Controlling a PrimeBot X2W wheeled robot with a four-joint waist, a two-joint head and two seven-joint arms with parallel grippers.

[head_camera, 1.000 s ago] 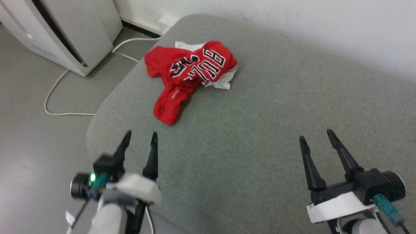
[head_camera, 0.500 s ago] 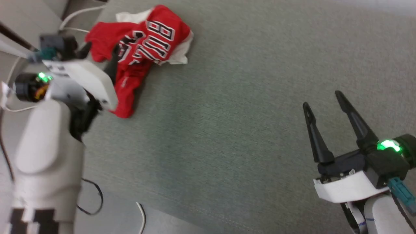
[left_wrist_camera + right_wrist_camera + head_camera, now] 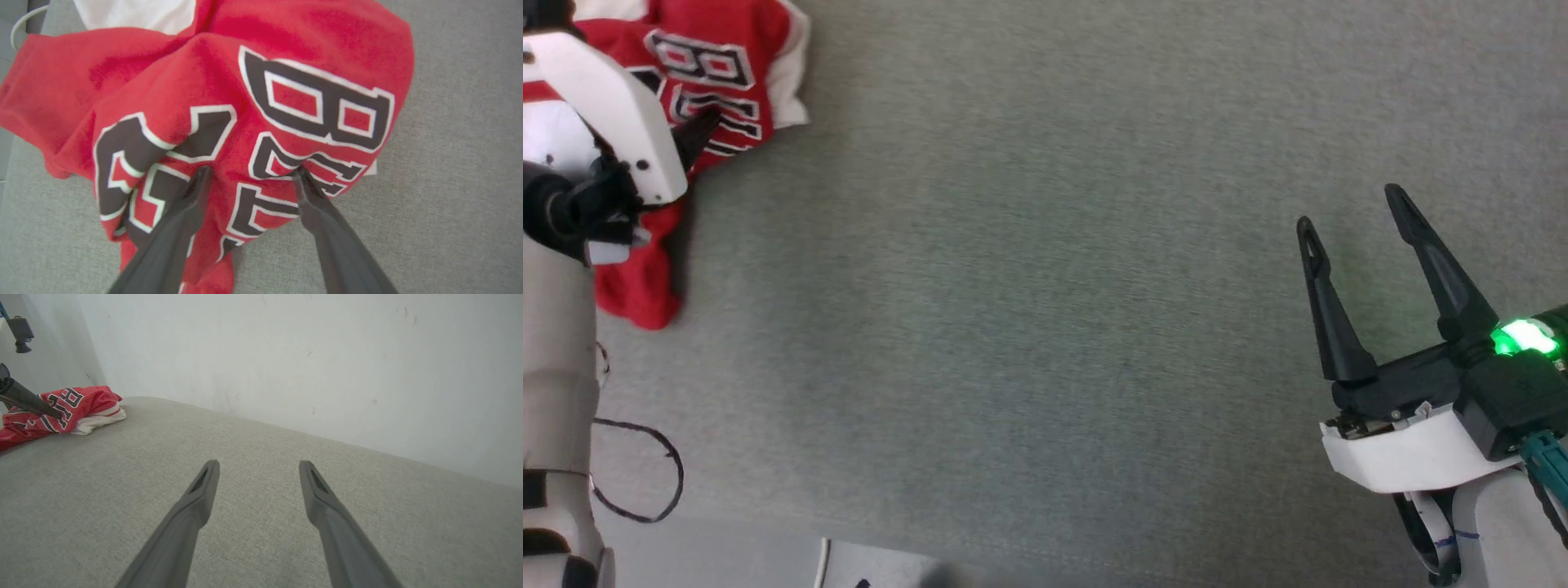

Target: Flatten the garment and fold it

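Garment [image 3: 760,33] crumpled, upper left of frame; my left end effector [image 3: 252,170] has swung onto its lettering, spread, grasp likely next. Right end effector [image 3: 1350,205] spread, idle.

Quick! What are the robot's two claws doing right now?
Left claw: open, tips at the crumpled red jersey, gripping nothing.
Right claw: open and empty, over the grey cushion.
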